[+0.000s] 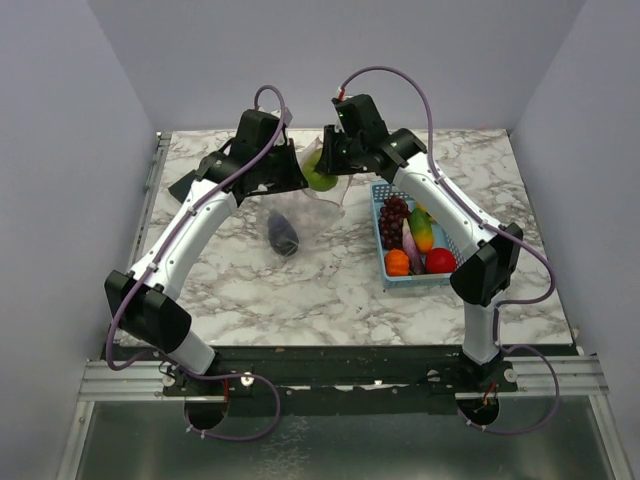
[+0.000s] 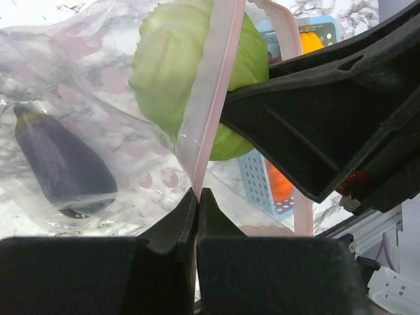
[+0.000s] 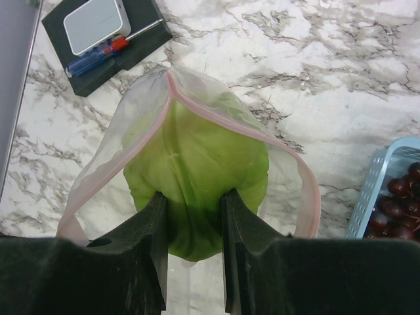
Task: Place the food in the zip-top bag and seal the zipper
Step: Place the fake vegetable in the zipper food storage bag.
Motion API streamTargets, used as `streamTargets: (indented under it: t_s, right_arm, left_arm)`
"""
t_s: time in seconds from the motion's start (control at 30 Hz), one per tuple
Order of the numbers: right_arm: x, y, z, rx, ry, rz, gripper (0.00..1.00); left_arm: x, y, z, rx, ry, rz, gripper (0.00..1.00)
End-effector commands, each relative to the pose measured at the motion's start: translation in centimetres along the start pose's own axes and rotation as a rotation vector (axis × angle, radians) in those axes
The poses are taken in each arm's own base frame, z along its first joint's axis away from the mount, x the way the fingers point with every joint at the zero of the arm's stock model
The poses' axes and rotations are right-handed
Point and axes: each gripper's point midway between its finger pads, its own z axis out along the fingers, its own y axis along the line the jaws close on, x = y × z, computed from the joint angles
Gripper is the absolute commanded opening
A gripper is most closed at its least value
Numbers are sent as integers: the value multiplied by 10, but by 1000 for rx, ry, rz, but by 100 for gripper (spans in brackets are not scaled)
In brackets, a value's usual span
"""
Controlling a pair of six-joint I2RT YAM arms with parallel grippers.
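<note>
My left gripper (image 2: 198, 192) is shut on the pinkish zipper strip (image 2: 213, 92) of the clear zip-top bag (image 1: 305, 215) and holds its mouth open above the table. My right gripper (image 3: 193, 197) is opening around the green cabbage (image 3: 197, 164) in the bag's mouth; it also shows in the top view (image 1: 318, 172). A purple eggplant (image 2: 62, 167) lies inside the bag (image 2: 85, 79). In the light-blue basket (image 1: 384, 262) lie dark grapes (image 1: 394, 222), a yellow piece (image 1: 424, 238), an orange pumpkin (image 1: 397, 262) and a red tomato (image 1: 440, 261).
A dark pad with a white box (image 3: 95, 23) and a screwdriver (image 3: 98, 56) lies at the table's far left. The basket stands right of the bag, close to my right arm. White walls enclose the marble table (image 1: 300, 300).
</note>
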Motion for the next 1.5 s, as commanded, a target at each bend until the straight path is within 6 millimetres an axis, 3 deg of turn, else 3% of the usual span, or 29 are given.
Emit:
streamTargets:
  t_s: [0.0,0.13,0.33,0.67,0.93,1.3,1.47]
  right_arm:
    - [-13,10,2,-28,-45,21,29]
    - [-15,16,3,-61,-49,32,61]
    - [-18,28,0,-116,-49,44,80]
    - [-27,32,-24,-140,-83,47,82]
    - [-35,29,-45,-139,-134,41,83]
    - [-29,32,-17,-136,-88,50,93]
    - [-28,34,-16,-149,-86,57,94]
  left_arm:
    - [-8,-6,-1,37,-6,14,0]
    - [-9,-3,-2,34,-6,10,0]
    - [-11,4,-3,27,-10,1,0]
    - [-20,18,-7,17,-24,-23,0]
    - [-21,16,-9,34,-23,-25,0]
    - [-20,11,-12,57,-18,-31,0]
    - [-19,12,-12,53,-14,-30,0]
